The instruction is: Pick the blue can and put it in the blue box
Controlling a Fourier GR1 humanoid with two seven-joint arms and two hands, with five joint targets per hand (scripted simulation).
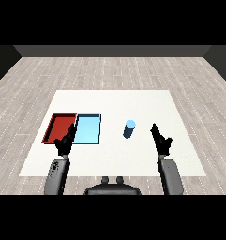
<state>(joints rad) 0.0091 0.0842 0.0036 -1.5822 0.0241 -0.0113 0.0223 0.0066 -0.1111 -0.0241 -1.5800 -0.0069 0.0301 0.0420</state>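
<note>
A blue can (129, 129) stands upright on the white table (114, 103), right of the trays. The light blue tray (88, 130) lies left of the can with nothing in it. My right hand (161, 140) is to the right of the can and a little nearer to me, apart from it, with its fingers straight and holding nothing. My left hand (66, 141) hovers over the near edge where the two trays meet, fingers straight, holding nothing.
The red tray (59, 128) lies directly left of the light blue one, touching it. The table's near edge runs just behind both forearms. Grey wooden floor surrounds the table.
</note>
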